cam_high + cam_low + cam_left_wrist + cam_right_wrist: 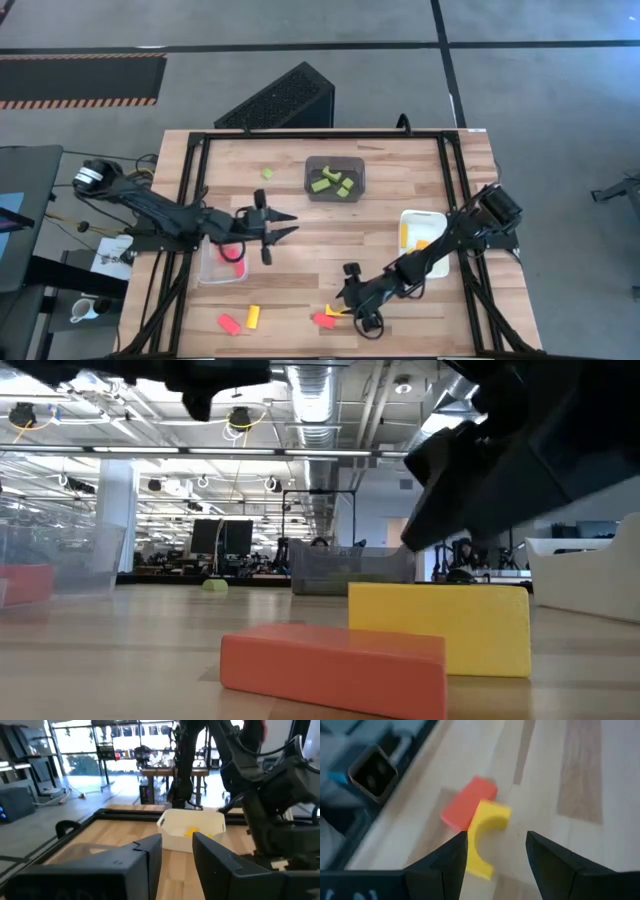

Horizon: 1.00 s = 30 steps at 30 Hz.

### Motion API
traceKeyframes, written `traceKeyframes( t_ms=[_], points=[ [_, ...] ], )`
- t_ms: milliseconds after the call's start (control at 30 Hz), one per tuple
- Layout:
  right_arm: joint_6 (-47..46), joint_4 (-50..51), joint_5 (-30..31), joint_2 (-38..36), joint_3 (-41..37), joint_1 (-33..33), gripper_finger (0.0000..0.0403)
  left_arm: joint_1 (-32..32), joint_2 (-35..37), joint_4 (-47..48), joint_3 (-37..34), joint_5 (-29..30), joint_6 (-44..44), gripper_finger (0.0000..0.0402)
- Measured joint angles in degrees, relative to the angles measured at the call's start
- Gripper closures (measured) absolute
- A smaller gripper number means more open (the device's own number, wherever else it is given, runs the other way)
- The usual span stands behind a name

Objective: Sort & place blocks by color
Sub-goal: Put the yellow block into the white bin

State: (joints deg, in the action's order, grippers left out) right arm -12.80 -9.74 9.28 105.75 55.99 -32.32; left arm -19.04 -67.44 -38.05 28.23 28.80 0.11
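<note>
A yellow arch block point(487, 827) lies against a red bar block point(467, 802) near the table's front edge. My right gripper point(496, 852) hovers open just above them, slanting down, touching neither; it also shows from above point(347, 300). My left gripper point(290, 224) is nearly closed and level beside the clear bin point(208, 272), with nothing between its fingers point(150, 855). Red blocks point(232, 256) lie in the clear bin, green blocks point(332, 184) in the dark grey bin point(336, 163), and yellow blocks point(412, 238) in the white bin point(436, 218).
A green block point(267, 173) lies on the table at the far left. A red block point(230, 323) and a yellow block point(253, 317) lie at the near left. Black frame rails point(190, 190) border the tabletop.
</note>
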Motion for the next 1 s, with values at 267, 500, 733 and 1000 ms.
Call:
traceKeyframes(
  t_ms=[267, 500, 733, 1000],
  points=[
    [-5.4, -1.7, -0.3, 1.0, 0.3, -2.4, 0.0180, -1.7, 8.2, -7.7, -11.3, 3.6, -5.3, 0.0304],
    [-9.1, -1.9, 1.6, 3.4, 0.3, -3.3, 0.0180, -2.9, 11.0, -8.0, -14.0, 3.0, -9.7, 0.0304],
    [-12.5, -2.4, 4.2, 6.3, 0.2, -2.0, 0.0180, -3.7, 11.0, -7.8, -14.2, 2.8, -10.9, 0.0304],
    [-12.7, 0.7, 6.2, 6.2, 0.2, -1.2, 0.0199, -4.1, 11.0, -7.7, -14.2, 2.8, -11.1, 0.0304]
  ],
)
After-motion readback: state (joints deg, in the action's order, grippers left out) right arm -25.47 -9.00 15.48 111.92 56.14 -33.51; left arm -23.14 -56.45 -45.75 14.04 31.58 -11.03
